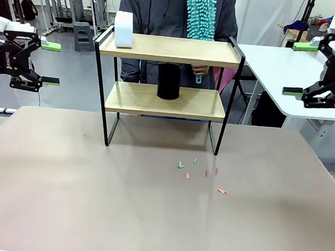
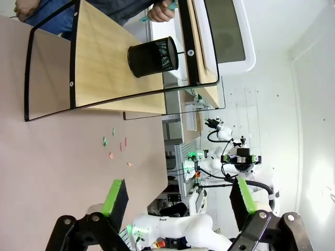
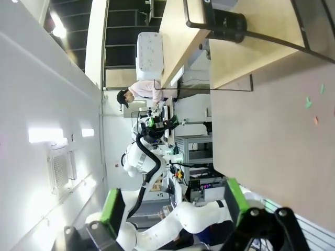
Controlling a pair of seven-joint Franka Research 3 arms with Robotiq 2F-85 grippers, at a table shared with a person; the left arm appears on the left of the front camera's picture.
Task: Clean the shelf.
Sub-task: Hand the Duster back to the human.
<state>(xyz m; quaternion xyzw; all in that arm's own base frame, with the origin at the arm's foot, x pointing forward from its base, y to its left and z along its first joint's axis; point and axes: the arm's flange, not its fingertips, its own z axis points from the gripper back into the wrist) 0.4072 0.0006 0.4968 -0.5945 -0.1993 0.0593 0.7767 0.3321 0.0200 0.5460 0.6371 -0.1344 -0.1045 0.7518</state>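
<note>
The shelf, two wooden boards in a black frame, stands at the far middle of the table. Its top board carries a white box at the left end; a black mesh cup stands on the lower board. Behind it a person holds a teal fluffy duster, one hand on its handle. My left gripper hangs open, off to the shelf's left. My right gripper hangs open, off to its right. Both are empty and well clear of the shelf.
Several small coloured paper scraps lie on the tabletop in front of the shelf's right leg. A white table stands at the right behind my right gripper. The scraps also lie beyond my left gripper.
</note>
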